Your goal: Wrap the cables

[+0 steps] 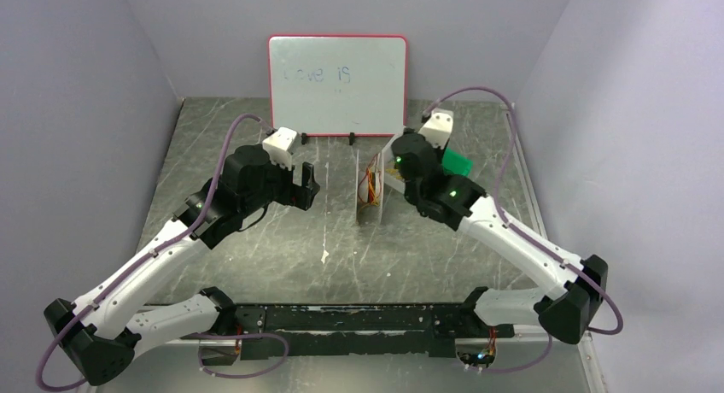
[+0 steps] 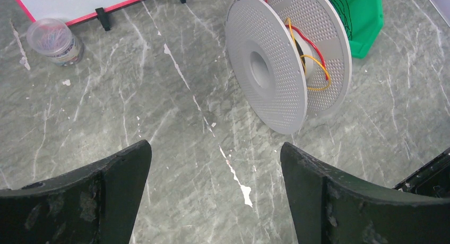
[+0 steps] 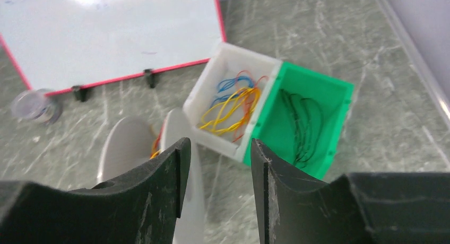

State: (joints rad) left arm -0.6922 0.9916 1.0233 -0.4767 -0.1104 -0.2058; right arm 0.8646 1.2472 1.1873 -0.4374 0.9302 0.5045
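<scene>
Grey surface [image 2: 132,95], spool [image 2: 265,69] barely wound, most cables [image 3: 233,109] loose in white bin [image 3: 212,79] and green bin [image 3: 334,95]; left claw [image 2: 215,164] wide open, right claw [image 3: 220,154] half open, both empty.

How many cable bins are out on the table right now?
2: a white plastic bin of orange, yellow and blue wires, and a green plastic bin of black wires against its right side. More may be hidden.

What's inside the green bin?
Thin black cables, loosely looped, lie in the green bin. Nothing else shows, but a finger of the right gripper covers the bin's near corner.
</scene>
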